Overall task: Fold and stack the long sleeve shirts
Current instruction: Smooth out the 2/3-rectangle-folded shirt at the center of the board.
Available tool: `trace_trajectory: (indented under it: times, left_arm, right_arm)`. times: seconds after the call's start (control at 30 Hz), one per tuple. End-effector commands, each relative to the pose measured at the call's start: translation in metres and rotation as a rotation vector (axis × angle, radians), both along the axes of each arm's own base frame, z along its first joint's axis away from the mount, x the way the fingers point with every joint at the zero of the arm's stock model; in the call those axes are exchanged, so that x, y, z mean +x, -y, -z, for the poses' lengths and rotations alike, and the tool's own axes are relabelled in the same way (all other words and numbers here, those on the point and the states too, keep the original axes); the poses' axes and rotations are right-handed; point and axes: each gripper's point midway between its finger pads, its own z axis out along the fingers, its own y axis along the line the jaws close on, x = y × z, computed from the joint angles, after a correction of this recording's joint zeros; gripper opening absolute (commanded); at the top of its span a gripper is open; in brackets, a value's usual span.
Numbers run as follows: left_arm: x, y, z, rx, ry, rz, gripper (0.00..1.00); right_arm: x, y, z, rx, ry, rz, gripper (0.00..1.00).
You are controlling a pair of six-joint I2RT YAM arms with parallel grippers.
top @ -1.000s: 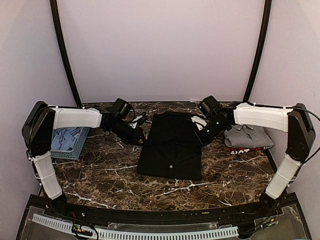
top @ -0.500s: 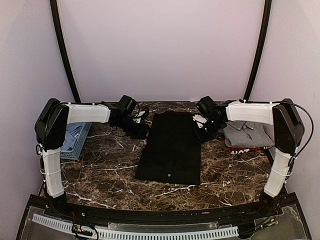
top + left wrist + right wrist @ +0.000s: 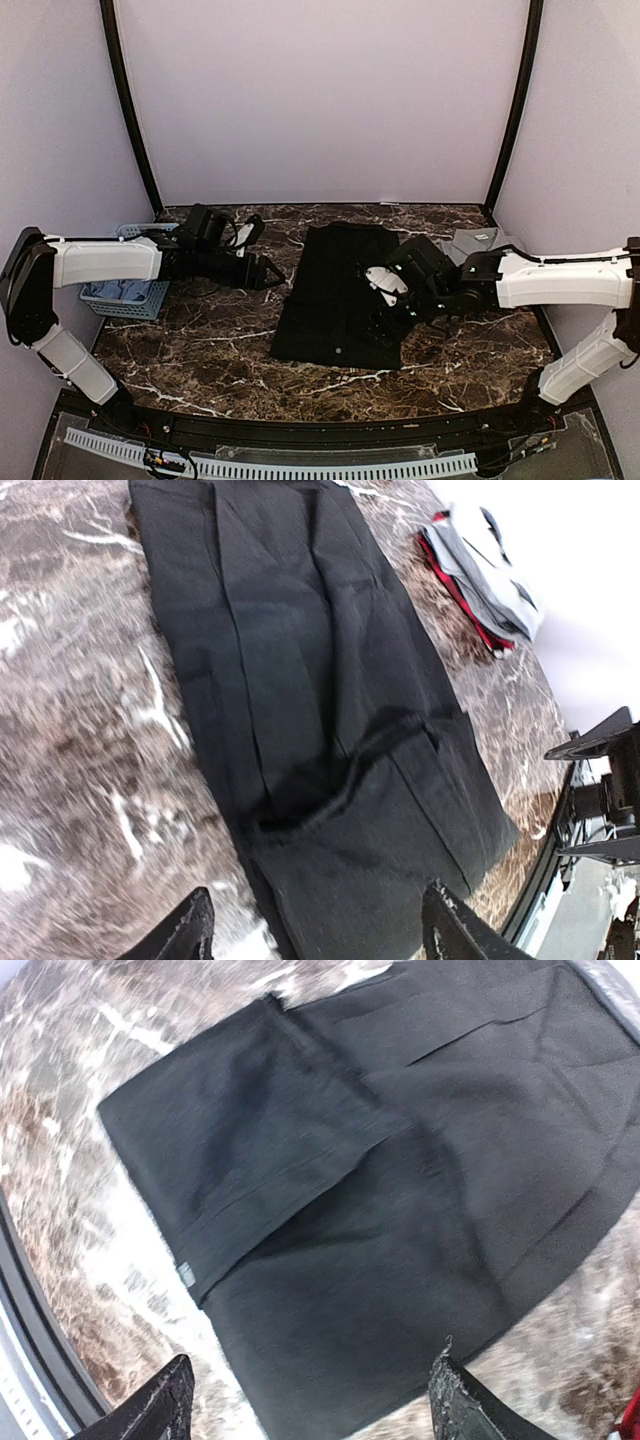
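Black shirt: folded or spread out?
Partly folded: the black shirt lies as a narrow rectangle, side layers lapped over its middle, no sleeves sticking out.

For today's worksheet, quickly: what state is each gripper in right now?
Left gripper: open, holding nothing.
Right gripper: open, holding nothing, above the black shirt.

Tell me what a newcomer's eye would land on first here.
The black shirt, folded into a long strip, lies in the middle of the dark marbled table. Both tools stand open near it: the left tool by its left edge, the right tool over its right side. A grey shirt sits at the far right and a light-blue basket at the left edge.
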Motion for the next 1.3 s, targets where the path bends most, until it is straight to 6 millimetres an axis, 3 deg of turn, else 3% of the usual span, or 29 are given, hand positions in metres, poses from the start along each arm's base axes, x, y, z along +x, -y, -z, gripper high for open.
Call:
trace_trajectory:
  times: [0.0, 0.1, 0.17, 0.37, 0.53, 0.63, 0.73, 0.93, 1.1, 1.27]
  left_arm:
    - [-0.021, 0.005, 0.001, -0.071, 0.021, 0.015, 0.7]
    - [-0.022, 0.003, 0.016, -0.057, -0.007, -0.008, 0.7]
    - [-0.023, 0.005, 0.025, -0.053, -0.032, -0.003, 0.7]
    - [-0.035, 0.012, 0.042, -0.027, -0.036, 0.066, 0.71]
    - [-0.052, 0.037, 0.04, -0.035, -0.009, 0.155, 0.7]
    - [-0.059, 0.054, 0.038, -0.082, -0.021, 0.187, 0.68]
    - [-0.067, 0.067, 0.042, -0.097, -0.039, 0.212, 0.66]
    - [-0.074, 0.081, 0.074, -0.001, -0.057, 0.227, 0.64]
    - [-0.081, 0.074, 0.105, 0.189, 0.009, 0.196, 0.63]
    - [-0.093, 0.066, 0.126, 0.371, 0.086, 0.178, 0.63]
  right_arm:
    - [-0.003, -0.005, 0.003, 0.034, 0.06, 0.041, 0.77]
    - [0.008, 0.0, 0.01, -0.007, 0.069, 0.122, 0.78]
    - [0.008, -0.006, 0.013, -0.019, 0.053, 0.105, 0.78]
    - [-0.013, -0.014, 0.02, -0.023, 0.044, -0.007, 0.79]
    - [-0.02, -0.033, 0.011, 0.104, 0.039, -0.038, 0.79]
    - [-0.017, -0.041, 0.023, 0.115, 0.02, -0.024, 0.78]
    - [-0.01, -0.035, 0.047, 0.056, 0.004, 0.028, 0.78]
    - [-0.004, -0.009, 0.084, -0.057, -0.04, 0.128, 0.75]
    - [-0.017, 0.012, 0.106, -0.104, -0.074, 0.158, 0.74]
    - [-0.041, 0.019, 0.123, -0.103, -0.105, 0.134, 0.73]
